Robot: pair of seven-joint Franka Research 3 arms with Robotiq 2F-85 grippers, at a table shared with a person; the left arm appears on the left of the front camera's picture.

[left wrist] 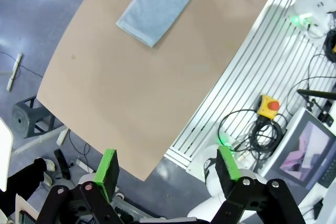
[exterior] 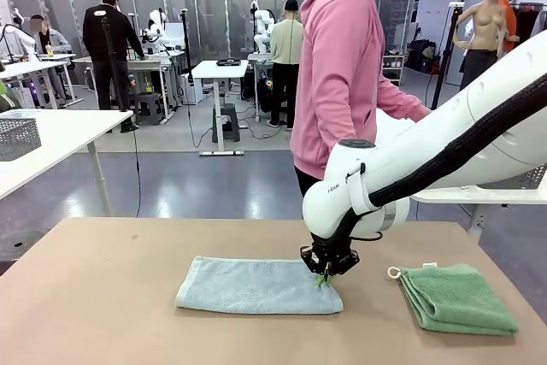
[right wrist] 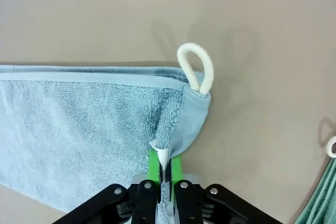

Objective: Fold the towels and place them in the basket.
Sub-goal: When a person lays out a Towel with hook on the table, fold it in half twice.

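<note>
A pale blue towel lies folded in a long strip across the middle of the table. My right gripper is down on its right end, shut on a pinch of the cloth. In the right wrist view the right gripper has the blue towel bunched between its green pads, just below a white loop. A mint green towel lies folded at the table's right. My left gripper hangs open high above the table, far from the blue towel. The basket is on the white side table at the left.
A person in a pink hoodie stands at the far side of the table, turned to the right. Below the table's edge, the left wrist view shows a ribbed metal base, cables and a yellow box with a red button.
</note>
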